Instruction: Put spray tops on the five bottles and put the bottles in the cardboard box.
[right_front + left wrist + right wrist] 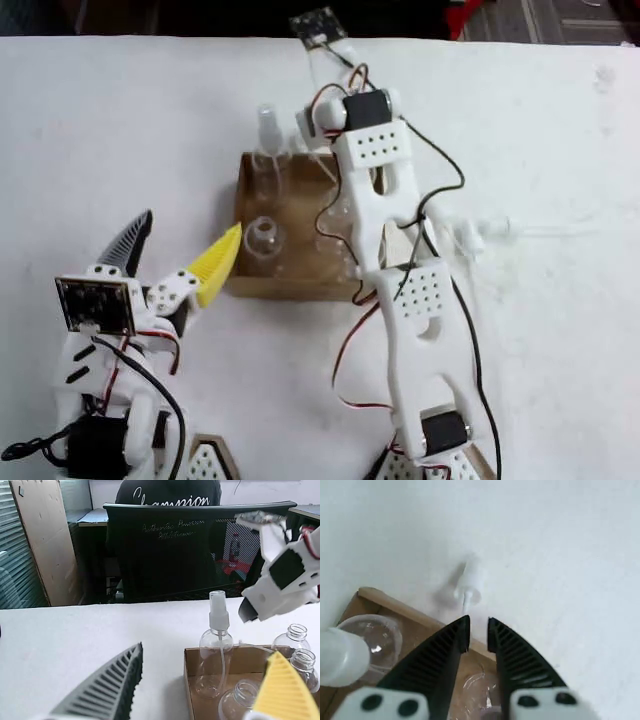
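The cardboard box (290,278) sits mid-table with several clear bottles standing in it. One bottle (215,655) at the far left corner wears a white spray top (268,128); the others, such as this one (262,238), are uncapped. My left gripper (193,222) stands wide open just left of the box, holding nothing, its yellow finger (280,690) at the box wall. My right gripper (477,630) hovers over the box's far edge, its black fingers a narrow gap apart with nothing between them. A loose spray top (469,580) lies on the table just beyond them.
Another spray top (470,236) lies on the table right of the box, its thin tube pointing right. The right arm (385,200) stretches over the box's right half and hides it. White table spreads all around. A chair (200,550) stands behind the table.
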### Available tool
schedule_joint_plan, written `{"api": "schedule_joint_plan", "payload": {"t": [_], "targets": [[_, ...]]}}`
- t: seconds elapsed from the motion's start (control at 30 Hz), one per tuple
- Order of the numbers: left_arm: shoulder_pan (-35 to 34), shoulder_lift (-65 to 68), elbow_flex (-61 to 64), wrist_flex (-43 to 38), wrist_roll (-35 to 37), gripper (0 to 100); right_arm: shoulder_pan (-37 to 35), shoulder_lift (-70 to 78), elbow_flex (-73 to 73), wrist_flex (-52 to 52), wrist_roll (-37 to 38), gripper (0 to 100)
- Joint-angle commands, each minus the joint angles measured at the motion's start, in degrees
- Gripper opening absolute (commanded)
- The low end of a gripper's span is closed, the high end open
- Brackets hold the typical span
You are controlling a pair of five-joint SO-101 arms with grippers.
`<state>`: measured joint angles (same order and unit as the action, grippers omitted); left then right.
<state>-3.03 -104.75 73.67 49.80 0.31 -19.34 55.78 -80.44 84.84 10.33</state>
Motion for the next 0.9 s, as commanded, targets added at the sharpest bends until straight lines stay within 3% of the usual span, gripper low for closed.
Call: {"api": "schedule_joint_plan", "payload": {"t": [0.0,0.87], "targets": [[-0.66,-0.31,-0.26,-1.58,0.70,37,-0.66,-4.26,-1.23,-2.15,-0.62,18.1],[-0.66,-0.31,-0.26,-1.58,0.70,37,-4.18,8.92,-1.76,-7.34,-0.53,16.2]]}}
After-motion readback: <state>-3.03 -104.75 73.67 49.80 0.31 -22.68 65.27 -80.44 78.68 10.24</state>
